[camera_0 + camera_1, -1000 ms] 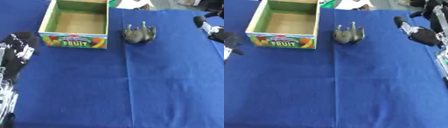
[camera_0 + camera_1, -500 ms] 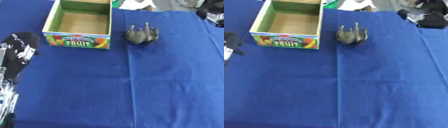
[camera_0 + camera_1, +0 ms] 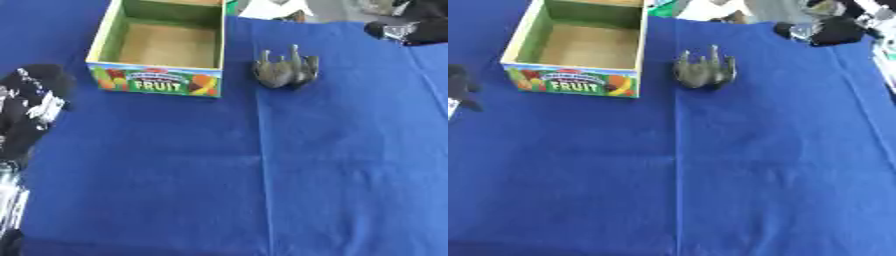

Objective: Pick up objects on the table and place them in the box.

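A grey toy animal (image 3: 284,70) lies on its back, legs up, on the blue tablecloth just right of the fruit box. The open cardboard box (image 3: 162,82), printed FRUIT on its front, stands at the far left and shows nothing inside. My left hand (image 3: 33,102) rests at the left edge, fingers relaxed and pointing away, well left of the box front and holding nothing. My right hand (image 3: 826,33) shows as a dark blurred shape at the far right corner, beyond and to the right of the toy.
The blue tablecloth (image 3: 262,180) covers the whole table, with a crease running down its middle. White and green things (image 3: 702,7) lie past the far edge behind the box. My left forearm (image 3: 9,200) runs down the lower left edge.
My right hand has drawn back from the right side towards the far right corner. The toy, the box and my left hand have stayed put; the view has shifted slightly.
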Controlling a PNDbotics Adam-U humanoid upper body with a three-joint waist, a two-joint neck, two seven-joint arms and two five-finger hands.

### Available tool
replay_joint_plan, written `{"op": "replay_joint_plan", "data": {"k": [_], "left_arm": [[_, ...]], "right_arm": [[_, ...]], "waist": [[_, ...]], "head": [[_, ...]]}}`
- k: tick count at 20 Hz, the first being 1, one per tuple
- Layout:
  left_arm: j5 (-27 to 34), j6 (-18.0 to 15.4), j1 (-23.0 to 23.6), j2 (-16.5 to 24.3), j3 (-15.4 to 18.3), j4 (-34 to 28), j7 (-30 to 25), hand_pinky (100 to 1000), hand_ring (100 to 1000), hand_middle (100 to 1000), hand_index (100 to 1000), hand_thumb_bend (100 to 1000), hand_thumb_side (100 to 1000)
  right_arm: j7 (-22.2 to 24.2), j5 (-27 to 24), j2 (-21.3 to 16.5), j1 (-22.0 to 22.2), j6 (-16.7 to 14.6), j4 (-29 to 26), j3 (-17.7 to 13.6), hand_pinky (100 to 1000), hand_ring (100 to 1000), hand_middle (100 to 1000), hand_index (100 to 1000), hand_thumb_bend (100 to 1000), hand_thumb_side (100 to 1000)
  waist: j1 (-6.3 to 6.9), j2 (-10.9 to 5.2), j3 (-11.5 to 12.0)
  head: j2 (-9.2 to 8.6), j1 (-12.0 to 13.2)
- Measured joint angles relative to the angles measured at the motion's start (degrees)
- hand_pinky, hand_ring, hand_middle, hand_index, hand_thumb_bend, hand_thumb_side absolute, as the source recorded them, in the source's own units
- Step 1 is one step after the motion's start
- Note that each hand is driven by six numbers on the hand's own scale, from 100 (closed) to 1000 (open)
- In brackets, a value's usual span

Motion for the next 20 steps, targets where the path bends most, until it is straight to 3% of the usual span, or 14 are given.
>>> {"op": "replay_joint_plan", "data": {"k": [9, 20], "left_arm": [[0.2, 0.0, -0.8, 0.0, -0.8, 0.0, -0.9, 478, 629, 586, 687, 592, 492], [0.4, -0.1, -1.0, 0.0, -1.1, 0.0, -1.3, 479, 628, 584, 687, 591, 492]], "right_arm": [[-1.1, 15.4, 8.7, -6.1, -2.3, 11.4, -1.8, 726, 881, 830, 892, 574, 451], [-1.5, 22.4, 13.8, -8.0, -4.2, 14.6, -2.0, 733, 886, 839, 893, 576, 458]], "waist": [[0.01, 0.49, 2.1], [0.01, 0.66, 2.7]], "head": [[0.0, -2.2], [0.0, -3.1]]}}
